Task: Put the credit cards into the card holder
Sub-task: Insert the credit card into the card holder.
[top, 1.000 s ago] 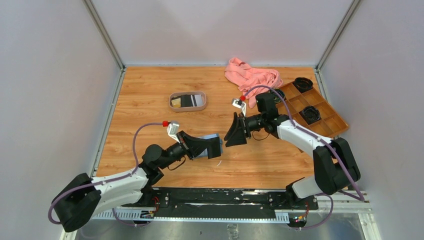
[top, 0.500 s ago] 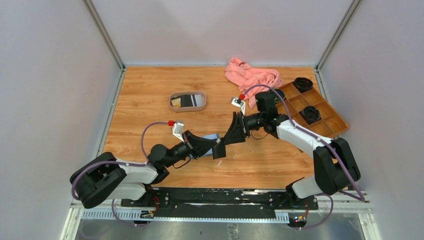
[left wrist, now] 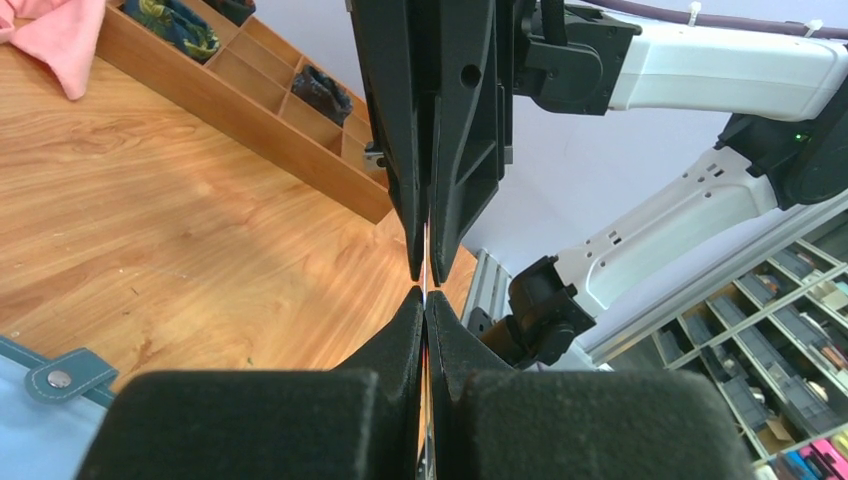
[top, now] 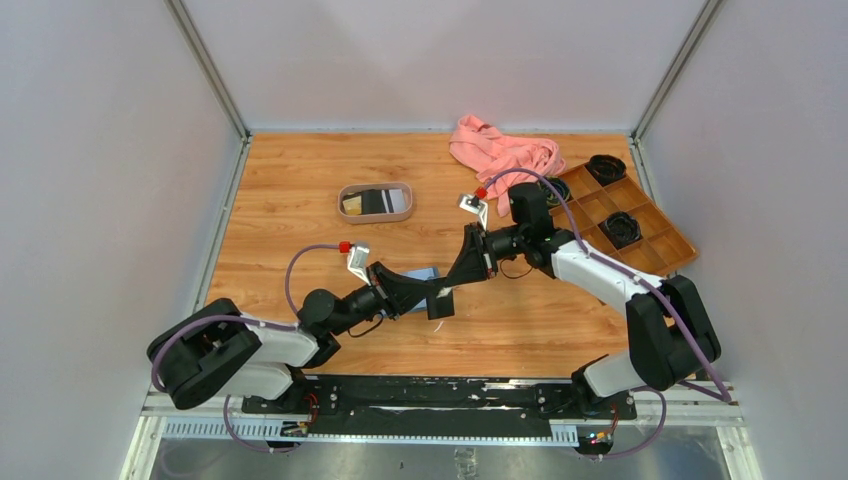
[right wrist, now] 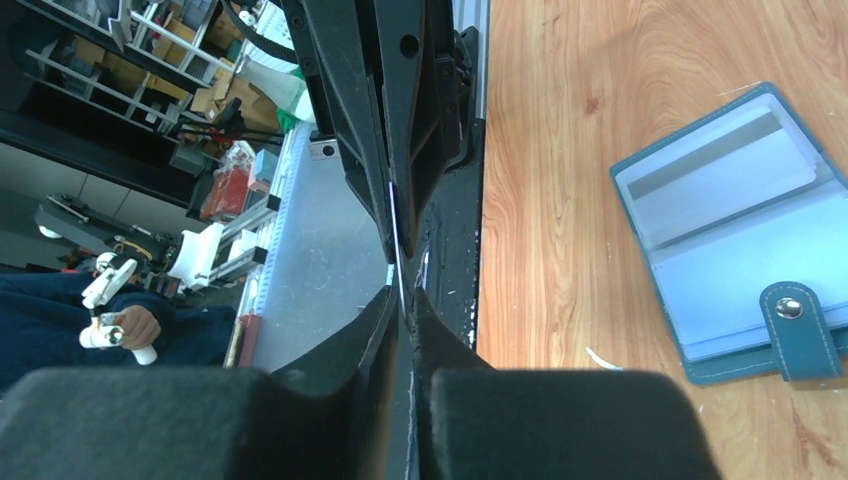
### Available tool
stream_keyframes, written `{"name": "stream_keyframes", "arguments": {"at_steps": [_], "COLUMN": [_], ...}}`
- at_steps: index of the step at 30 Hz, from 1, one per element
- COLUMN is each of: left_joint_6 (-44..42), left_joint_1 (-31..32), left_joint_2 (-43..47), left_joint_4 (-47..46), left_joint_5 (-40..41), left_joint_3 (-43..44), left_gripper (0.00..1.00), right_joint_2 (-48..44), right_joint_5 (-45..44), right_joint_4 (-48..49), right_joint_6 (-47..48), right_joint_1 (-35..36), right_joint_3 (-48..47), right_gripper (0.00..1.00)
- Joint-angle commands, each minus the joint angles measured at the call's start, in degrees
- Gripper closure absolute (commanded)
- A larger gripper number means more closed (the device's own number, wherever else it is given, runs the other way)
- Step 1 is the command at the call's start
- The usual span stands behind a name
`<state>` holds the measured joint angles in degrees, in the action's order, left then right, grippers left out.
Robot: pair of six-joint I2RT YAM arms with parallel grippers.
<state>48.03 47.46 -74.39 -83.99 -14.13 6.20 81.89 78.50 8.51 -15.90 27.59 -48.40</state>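
**Card holder** (right wrist: 730, 215): teal-blue wallet lying open and flat on the table (top: 300, 180), paler pockets facing up, snap tab partway along one edge. In the top view it sits just under the two meeting grippers and is partly hidden by them.

**Credit card, one** (right wrist: 397, 262): seen edge-on as a thin pale line. It is held in the air beside the holder and does not touch it.

**Left gripper** (left wrist: 424, 300): jaws closed flat on one end of that card.

**Right gripper** (right wrist: 402, 300): tip to tip with the left, jaws closing on the opposite end. A small gap still shows between fingers and card.

**Credit cards, remainder** (top: 378, 202): black and gold-tan, lying in the oval tray (top: 340, 204), well apart from the holder toward the far side.

**Wooden box** (top: 655, 235), **pink cloth** (top: 500, 150): far right, not involved.

**Step in hand (judged):** a hand-over of the card between the arms, likely to get a better hold for insertion. The right arm is the receiver.

**Next move calls for:**
- The left gripper lets go once the right has its pinch.
- The card is then turned to line up with a pocket mouth and slid in.
- The holder lies loose, so the freed gripper may need to steady it.
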Motion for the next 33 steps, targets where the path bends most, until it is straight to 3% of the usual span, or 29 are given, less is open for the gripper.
{"name": "stream_keyframes", "arguments": {"at_steps": [1,4,9,11,15,18,22,27,33], "left_joint_6": [-1.2,-1.4,-2.2,-4.6,-15.1,-17.1,-14.2,-11.0,-7.8], "left_joint_1": [0.6,0.6,0.4,0.0,-0.1,-0.2,-1.5,-5.0,-8.9], "left_joint_2": [-0.7,-0.4,6.1,14.1,33.3,44.8,52.0,47.2,36.9], "left_joint_4": [-2.4,-2.4,1.9,13.6,55.3,68.9,78.9,91.7,90.5], "left_joint_5": [0.7,1.3,5.0,6.7,13.4,20.5,23.8,24.6,22.4], "left_joint_3": [0.6,0.2,-2.8,-3.0,3.0,3.1,2.6,6.1,6.1], "left_gripper": [1.0,0.91,0.52,0.4,0.2,0.01,0.0,0.0,0.19], "right_joint_2": [-0.9,-0.7,-0.3,-0.3,0.5,1.8,4.0,11.1,19.1], "right_joint_5": [1.8,1.7,1.3,-0.9,-6.1,-10.6,-16.9,-21.2,-23.7], "right_joint_4": [1.5,1.0,-5.9,-7.4,-7.5,-6.5,2.2,11.2,12.8], "right_joint_6": [-0.2,0.8,8.8,10.9,10.7,7.8,-1.8,-11.8,-15.9], "right_joint_1": [0.9,0.9,0.6,0.5,0.3,0.3,0.4,1.1,3.6], "right_joint_3": [-1.7,-1.6,-2.2,-1.5,-0.7,-0.8,0.9,-1.3,-5.3], "right_gripper": [0.93,1.0,1.0,1.0,1.0,1.0,1.0,1.0,1.0]}}
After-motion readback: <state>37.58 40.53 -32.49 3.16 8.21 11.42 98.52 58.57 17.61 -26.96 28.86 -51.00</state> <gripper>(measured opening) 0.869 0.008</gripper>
